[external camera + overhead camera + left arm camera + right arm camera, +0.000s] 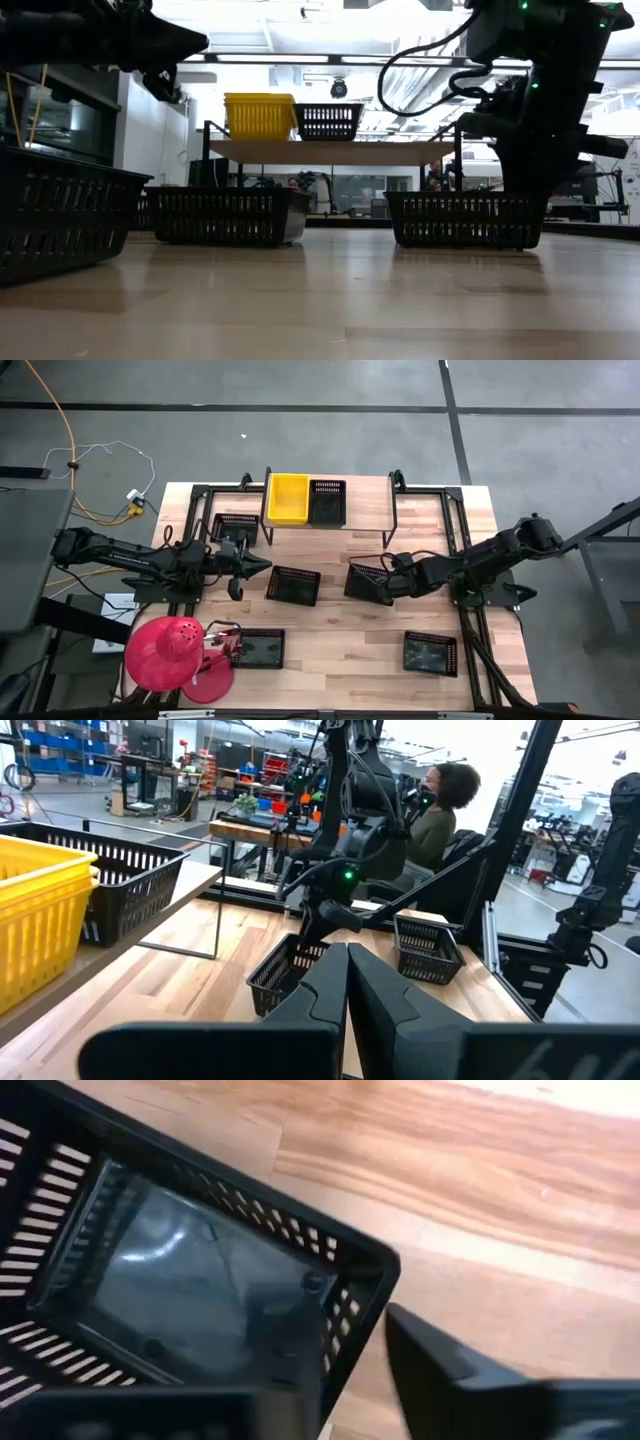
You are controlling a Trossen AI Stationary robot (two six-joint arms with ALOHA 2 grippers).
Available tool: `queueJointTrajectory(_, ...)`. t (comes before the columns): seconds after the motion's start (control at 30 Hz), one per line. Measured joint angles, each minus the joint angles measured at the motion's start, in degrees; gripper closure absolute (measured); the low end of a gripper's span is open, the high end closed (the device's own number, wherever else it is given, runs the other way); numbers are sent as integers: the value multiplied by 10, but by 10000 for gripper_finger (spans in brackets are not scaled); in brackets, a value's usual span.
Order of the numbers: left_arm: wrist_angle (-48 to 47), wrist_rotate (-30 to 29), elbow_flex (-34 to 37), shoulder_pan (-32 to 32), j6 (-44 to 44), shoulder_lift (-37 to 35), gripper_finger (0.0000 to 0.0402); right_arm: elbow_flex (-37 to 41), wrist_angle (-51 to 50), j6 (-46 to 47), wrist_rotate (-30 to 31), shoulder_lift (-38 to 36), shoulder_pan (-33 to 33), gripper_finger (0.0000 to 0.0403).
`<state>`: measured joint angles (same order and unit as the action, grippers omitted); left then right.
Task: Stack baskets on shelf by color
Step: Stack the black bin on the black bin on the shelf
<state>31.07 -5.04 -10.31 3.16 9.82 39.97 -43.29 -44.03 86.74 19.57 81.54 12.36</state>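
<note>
the right gripper (388,588) straddles the near wall of a black basket (366,582) mid-tabletop, pinching it; the shelf (362,512) lies beyond. the left gripper (262,565), pressed together, waits.

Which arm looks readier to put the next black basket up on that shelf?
The right. Its claw is already at the rim of a black basket, while the left claw is shut and empty, beside another.

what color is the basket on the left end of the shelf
Bright yellow, beside a black basket on the shelf; the high view shows it best.
</note>
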Motion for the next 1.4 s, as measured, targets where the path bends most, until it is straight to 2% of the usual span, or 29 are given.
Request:
queueJointTrajectory(0.07,0,0,0,0,0,0,402,0,0,-10,4,0,0,376)
queueJointTrajectory(0.1,0,-1,0,0,0,0,402,-1,0,-21,4,0,0,388)
queueJointTrajectory(0.3,-1,-1,0,0,0,0,402,-58,-79,-81,16,-32,2,395)
queueJointTrajectory(0.47,-2,-2,0,0,0,0,402,-190,-179,-211,69,-73,4,398)
queueJointTrajectory(0.57,-2,-2,0,0,0,0,402,-296,-196,-356,118,-82,4,400)
queueJointTrajectory(0.73,0,-3,0,0,0,0,402,-469,-171,-701,197,-68,-3,401)
queueJointTrajectory(0.87,3,-4,0,0,0,0,402,-589,-140,-941,224,-33,-51,402)
queueJointTrajectory(0.97,9,-5,0,0,0,0,401,-663,-128,-1084,196,3,-100,402)
queueJointTrajectory(1.13,24,-9,0,0,0,0,402,-749,-109,-1263,74,73,-188,402)
queueJointTrajectory(1.3,24,-51,0,0,0,0,401,-801,-82,-1319,-54,150,-263,402)
queueJointTrajectory(1.4,23,-68,0,0,3,0,402,-823,-80,-1340,-103,191,-296,402)
